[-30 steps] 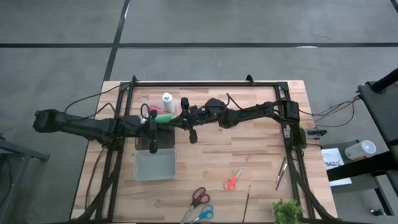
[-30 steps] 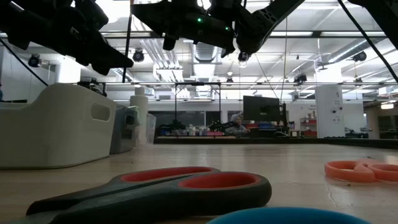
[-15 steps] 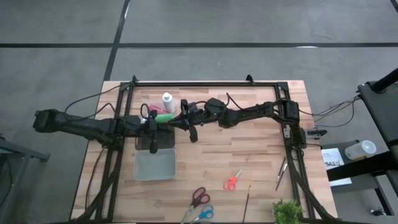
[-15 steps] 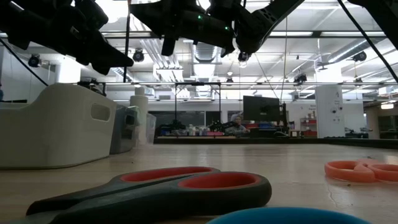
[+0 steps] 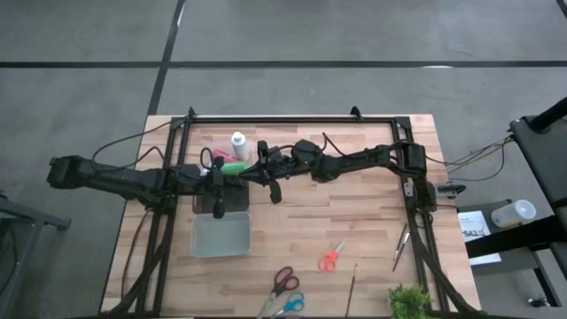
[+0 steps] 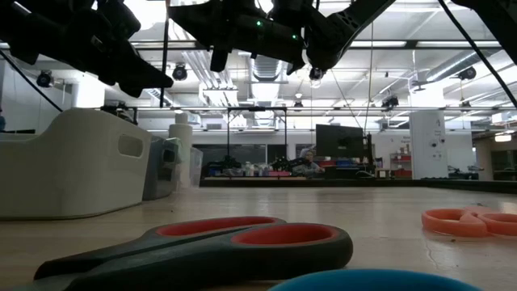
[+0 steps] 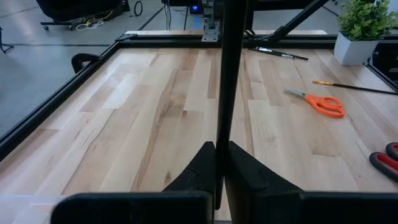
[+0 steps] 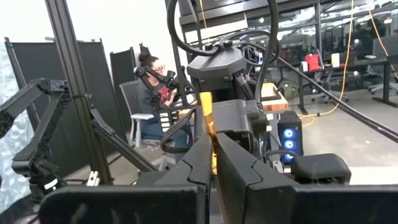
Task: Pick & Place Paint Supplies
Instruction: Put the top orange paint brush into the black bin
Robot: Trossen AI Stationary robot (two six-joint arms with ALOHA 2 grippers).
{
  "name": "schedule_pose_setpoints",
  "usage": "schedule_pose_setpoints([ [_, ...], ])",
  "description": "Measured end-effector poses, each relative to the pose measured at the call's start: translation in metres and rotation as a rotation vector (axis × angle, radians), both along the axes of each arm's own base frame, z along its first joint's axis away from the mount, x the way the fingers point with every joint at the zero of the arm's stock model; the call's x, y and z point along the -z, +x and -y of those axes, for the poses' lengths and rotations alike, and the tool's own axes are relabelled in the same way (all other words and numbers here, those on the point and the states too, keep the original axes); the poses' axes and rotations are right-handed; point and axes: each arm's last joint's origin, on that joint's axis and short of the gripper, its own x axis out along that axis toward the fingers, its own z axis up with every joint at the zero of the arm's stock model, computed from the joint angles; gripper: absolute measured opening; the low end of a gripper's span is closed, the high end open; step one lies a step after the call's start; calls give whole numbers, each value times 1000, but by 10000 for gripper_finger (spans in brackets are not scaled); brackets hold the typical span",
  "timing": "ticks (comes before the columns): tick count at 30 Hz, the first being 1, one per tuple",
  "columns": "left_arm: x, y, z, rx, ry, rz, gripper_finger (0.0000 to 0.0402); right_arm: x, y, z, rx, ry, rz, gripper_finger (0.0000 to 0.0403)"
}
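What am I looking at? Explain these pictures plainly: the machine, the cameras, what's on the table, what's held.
Two dark robot arms work over a wooden table. One picture looks straight down on it, one looks level across the tabletop, and one comes from each arm's wrist. On the table are a clear bin, a white bottle, a green bottle, orange scissors, red-handled scissors, a thin brush and a small plant. The left gripper is shut on a thin dark stick. The right gripper is shut on a thin yellow stick. Either stick may be a brush, but I cannot tell.
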Motion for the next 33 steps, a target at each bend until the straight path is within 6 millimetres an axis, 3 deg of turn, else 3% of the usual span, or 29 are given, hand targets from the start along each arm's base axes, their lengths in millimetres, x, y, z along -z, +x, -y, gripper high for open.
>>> schedule_pose_setpoints([
  [14,0,0,0,-1,-2,-8,15,0,0,1,0,36,-8,19],
  [22,0,0,0,-11,-7,-3,15,1,1,4,39,412,-77,116],
  [27,0,0,0,-9,-5,-4,14,1,1,3,43,426,-75,166],
  [33,0,0,0,-2,-6,-6,14,1,1,2,46,427,-72,193],
])
